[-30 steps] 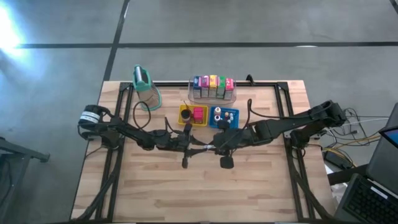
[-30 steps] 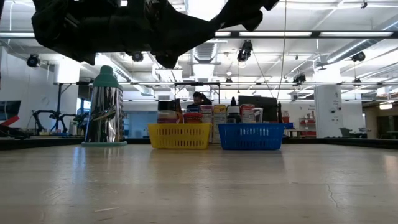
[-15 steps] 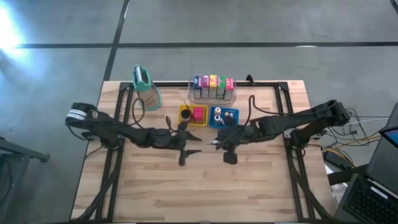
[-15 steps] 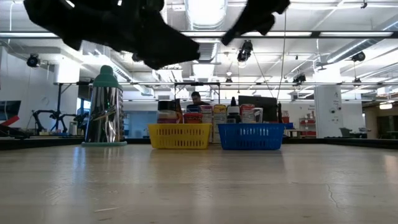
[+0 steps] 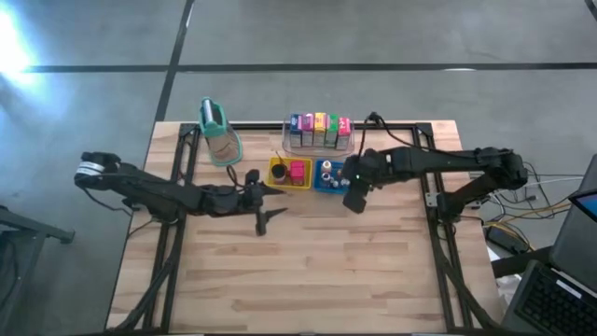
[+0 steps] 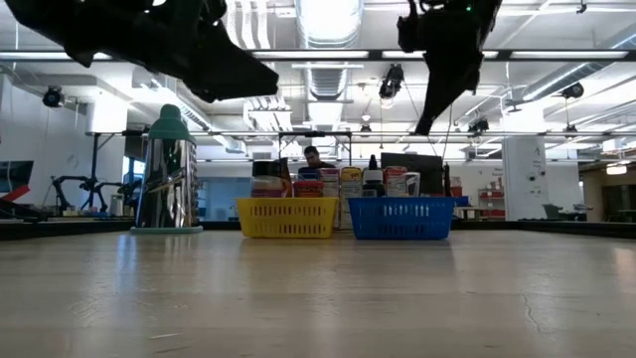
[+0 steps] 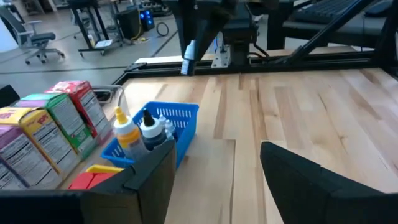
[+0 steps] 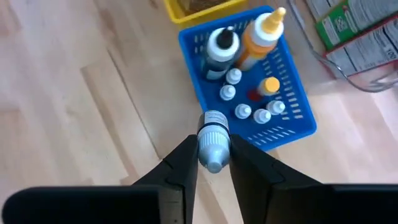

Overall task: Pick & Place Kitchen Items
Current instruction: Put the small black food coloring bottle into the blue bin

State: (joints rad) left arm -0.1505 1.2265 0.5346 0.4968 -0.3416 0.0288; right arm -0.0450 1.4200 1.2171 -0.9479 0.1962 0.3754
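Right gripper (image 8: 212, 163) hangs above the table just at the near edge of the blue tray (image 8: 292, 127), fingers pinched on a small white-capped vial (image 8: 213, 147), body end sticking out past the fingertips. In the high view the right gripper (image 5: 355, 191) sits at the tray's front right corner. The tray holds a black-capped bottle (image 8: 219, 46), an orange-tipped bottle (image 8: 260, 36), and several tiny white-capped pieces (image 8: 243, 112) standing upright. Left gripper (image 7: 214, 177) is over bare table in front of the yellow tray (image 5: 290, 174), fingers spread apart with nothing between them; high view puts it (image 5: 261, 201) left of the right gripper and well apart from it. Yellow tray holds a red block (image 5: 298, 171) and a dark item too small to tell. Behind both trays a clear bin (image 5: 319, 142) holds a row of cartons (image 5: 319, 126), blue, pink, yellow, green, red, standing side by side. A shiny metal container with teal top (image 5: 217, 131) stands at the table's far left corner.
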